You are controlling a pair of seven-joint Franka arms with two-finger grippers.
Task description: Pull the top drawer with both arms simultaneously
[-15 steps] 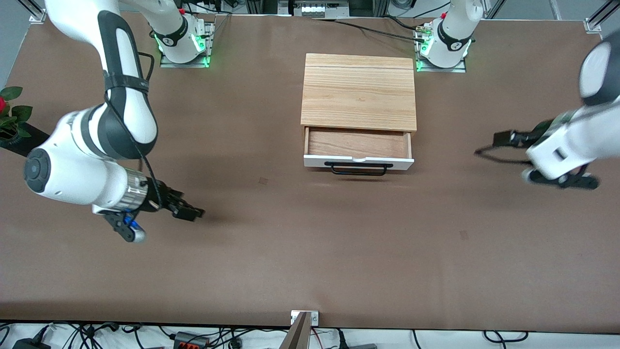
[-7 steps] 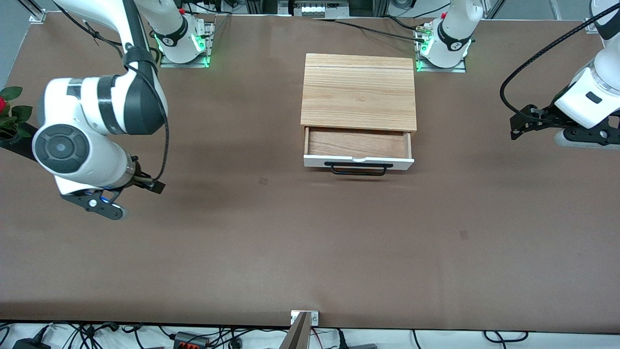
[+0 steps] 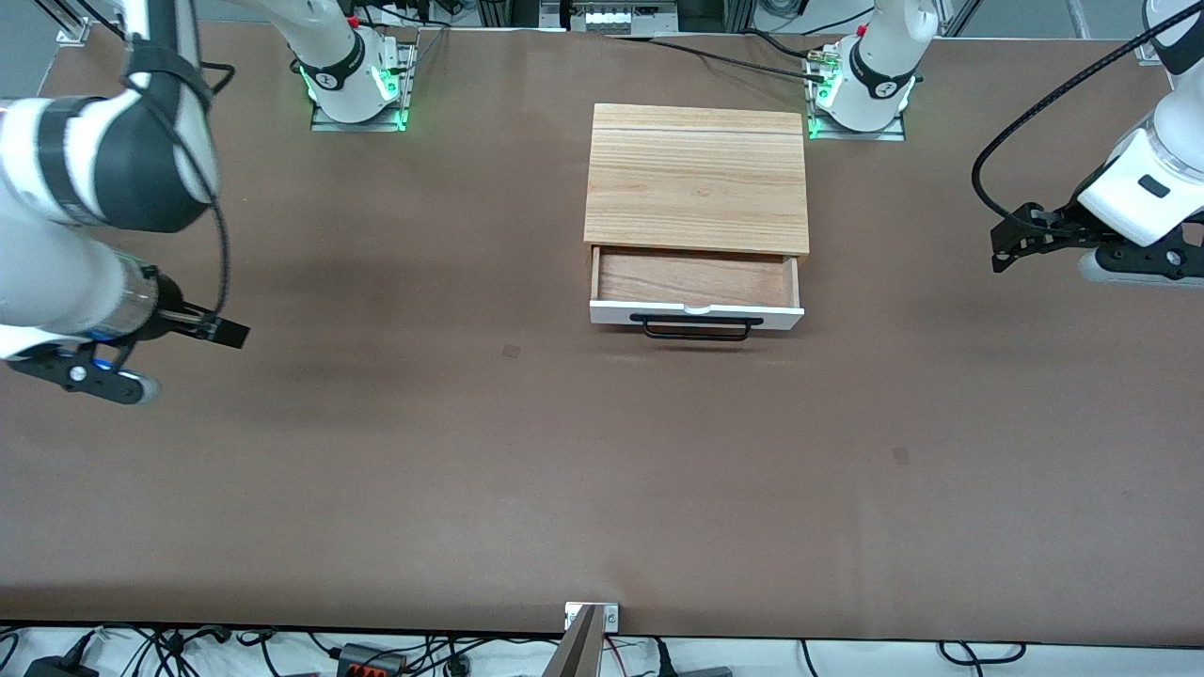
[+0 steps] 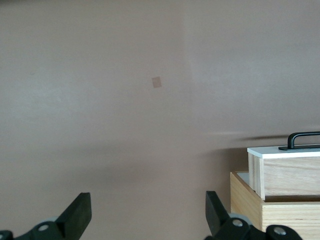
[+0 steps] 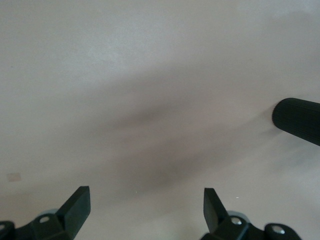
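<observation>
Top drawer (image 3: 696, 291) standing pulled out of the light-wood cabinet (image 3: 696, 177), near the middle of the brown surface (image 3: 602, 489) and closer to the arm bases than to the front camera. White front panel facing the front camera, black bar handle (image 3: 697, 326) across it, small notch in the top edge, bare light wood showing inside. Nothing touching the handle.

Left end effector (image 3: 1005, 252) held in the air over the surface toward the left arm's end, well apart from the drawer, pointing almost straight down. Fingers (image 4: 80, 212) spread wide apart in the left wrist view, with nothing between them. Corner of the drawer (image 4: 285, 167) and one end of its handle (image 4: 302, 140) visible in that same view, off to one side of the open gap and not between the fingers. Small square mark (image 4: 157, 82) on the surface farther off.

Right end effector (image 3: 226, 331) held in the air over the surface toward the right arm's end, likewise well apart from the drawer. Fingers (image 5: 77, 207) spread wide apart in the right wrist view, empty, with only bare surface between them. Dark ribbed cylindrical object (image 5: 297, 116) entering at the edge of that view; identity cannot be told.

Drawer lying between the two end effectors along the length of the surface, touched by neither. Green lights glowing at both arm bases (image 3: 357, 89) along the edge farthest from the front camera.
</observation>
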